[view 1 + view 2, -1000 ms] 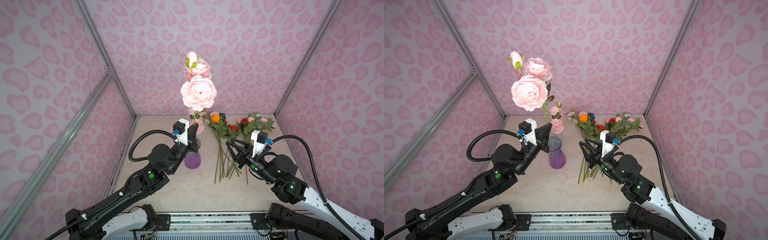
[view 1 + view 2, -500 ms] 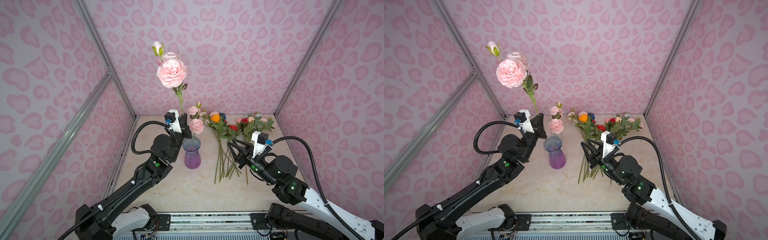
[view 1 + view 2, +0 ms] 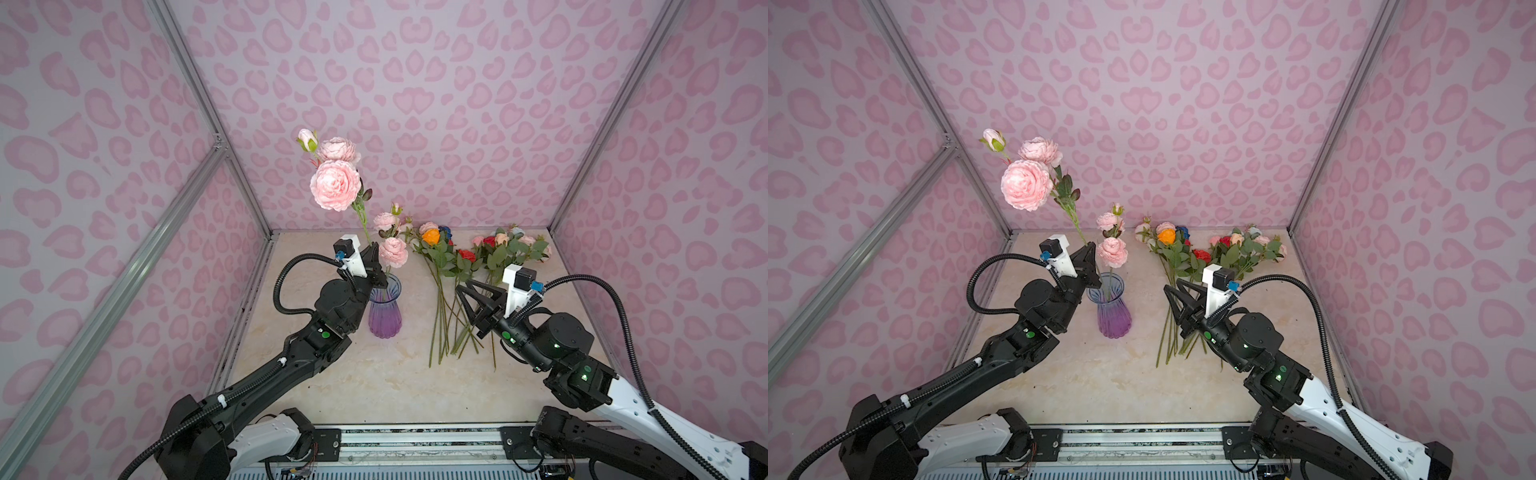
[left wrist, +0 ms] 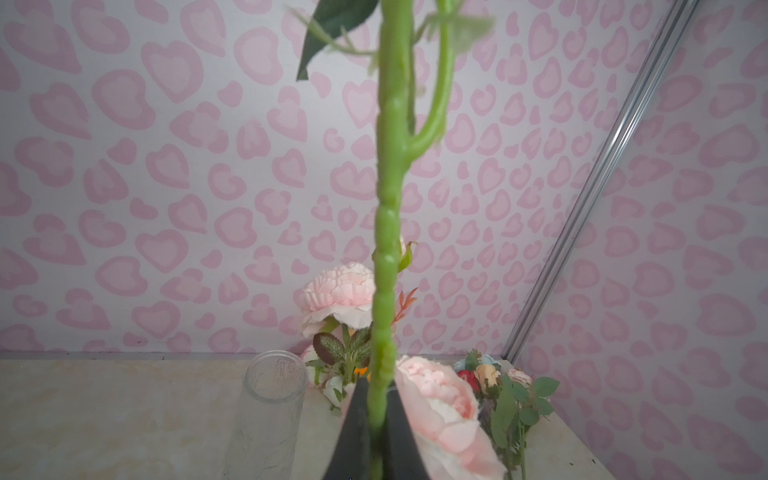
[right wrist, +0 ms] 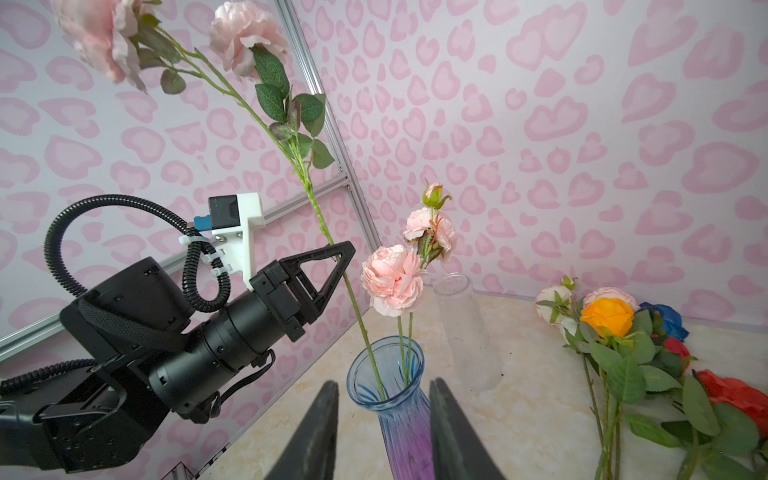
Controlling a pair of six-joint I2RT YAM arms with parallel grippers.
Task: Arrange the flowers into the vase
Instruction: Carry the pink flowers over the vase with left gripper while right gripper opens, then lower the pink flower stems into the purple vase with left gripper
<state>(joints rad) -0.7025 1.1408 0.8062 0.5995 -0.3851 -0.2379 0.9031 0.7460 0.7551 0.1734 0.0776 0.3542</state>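
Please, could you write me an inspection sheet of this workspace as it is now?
Surface: beige marbled tabletop, nothing spilled.
Job's things: blue-to-purple glass vase upright, holding pale pink peonies; tall pink peony spray, stem end inside its mouth; loose mixed-colour flowers lying beside it.
Clutter: clear glass cylinder standing behind the vase.
Grippers: left gripper shut on the tall spray's stem; right gripper open, empty.
Cables: black ribbed hose looping at each wrist.
Surroundings: pink heart-print walls, aluminium frame bars.
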